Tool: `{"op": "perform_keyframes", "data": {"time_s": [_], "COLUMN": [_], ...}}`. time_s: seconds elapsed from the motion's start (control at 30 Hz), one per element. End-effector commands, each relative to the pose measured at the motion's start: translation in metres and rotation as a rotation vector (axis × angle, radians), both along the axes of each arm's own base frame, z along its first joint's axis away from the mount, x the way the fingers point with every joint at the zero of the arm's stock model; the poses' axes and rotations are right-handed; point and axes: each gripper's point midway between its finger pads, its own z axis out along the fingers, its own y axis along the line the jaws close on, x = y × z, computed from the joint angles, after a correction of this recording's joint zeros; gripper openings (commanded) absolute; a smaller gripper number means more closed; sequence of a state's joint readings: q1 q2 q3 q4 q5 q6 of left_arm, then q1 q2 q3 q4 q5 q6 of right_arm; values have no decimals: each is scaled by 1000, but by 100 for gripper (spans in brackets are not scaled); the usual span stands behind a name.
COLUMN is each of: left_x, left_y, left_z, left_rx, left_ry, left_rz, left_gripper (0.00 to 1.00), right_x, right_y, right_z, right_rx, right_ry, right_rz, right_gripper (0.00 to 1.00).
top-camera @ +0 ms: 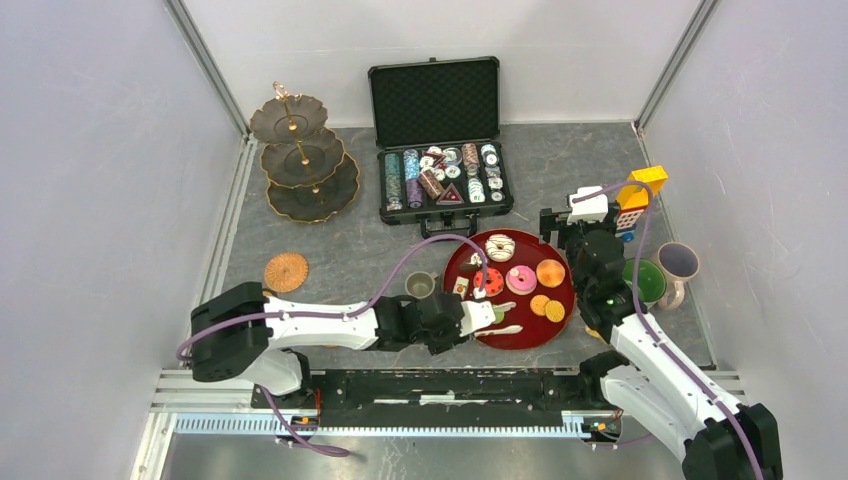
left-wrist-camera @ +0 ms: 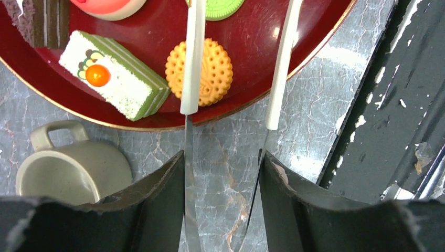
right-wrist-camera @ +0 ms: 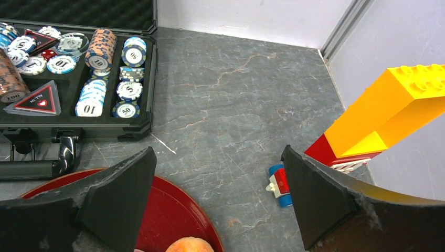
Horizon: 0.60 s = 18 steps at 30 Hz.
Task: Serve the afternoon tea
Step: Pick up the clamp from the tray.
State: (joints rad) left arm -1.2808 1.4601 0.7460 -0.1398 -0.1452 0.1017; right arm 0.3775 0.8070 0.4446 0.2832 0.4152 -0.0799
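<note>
A red tray (top-camera: 537, 344) holds toy sweets: a white donut (top-camera: 500, 247), a pink donut (top-camera: 520, 280), an orange round (top-camera: 550, 272) and orange cookies (top-camera: 540, 304). My left gripper (top-camera: 478, 318) is part open around metal tongs with white tips (left-wrist-camera: 191, 79). One tip lies over an orange cookie (left-wrist-camera: 215, 65), beside a green cake slice (left-wrist-camera: 115, 76). My right gripper (right-wrist-camera: 218, 157) is open and empty above the tray's far right rim (right-wrist-camera: 157, 210). The dark three-tier stand (top-camera: 303, 160) is at the back left. A grey mug (top-camera: 420, 286) sits left of the tray; green (top-camera: 645, 281) and lilac (top-camera: 678, 262) mugs sit right.
An open black case of poker chips (top-camera: 440, 175) stands behind the tray. A red-yellow block tower (top-camera: 635, 195) is at the right, with a small blue-red piece (right-wrist-camera: 279, 185) on the table by it. A woven coaster (top-camera: 286, 271) lies at the left.
</note>
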Motion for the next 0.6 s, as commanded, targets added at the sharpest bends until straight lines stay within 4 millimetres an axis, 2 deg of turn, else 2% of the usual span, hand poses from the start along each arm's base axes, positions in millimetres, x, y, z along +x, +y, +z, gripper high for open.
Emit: {"op": "perform_keyframes", "data": {"time_s": [0.0,0.1,0.33,0.43,0.57], "left_x": [2,0,8,10,7], "left_y": [-3,1,15,22,24], "left_z": [24,32,73,84,88], "left_rx": [-61,-91,-171,-144,-26], "left_ry": [10,35,64,97,142], "left_rz": [86,135,343,456,534], "left_gripper": [56,56,59,59,59], "right_x": [2,2,3,3,2], "right_y": [-1,0,1,1,1], "right_z": [9,8,7,8,8], "right_rx": [10,10,12,13,15], "right_ry": [-37,-36,-33,-35,-36], "right_rz": [-4,-3,2,2,4], "right_gripper": [98,98,98,98,98]}}
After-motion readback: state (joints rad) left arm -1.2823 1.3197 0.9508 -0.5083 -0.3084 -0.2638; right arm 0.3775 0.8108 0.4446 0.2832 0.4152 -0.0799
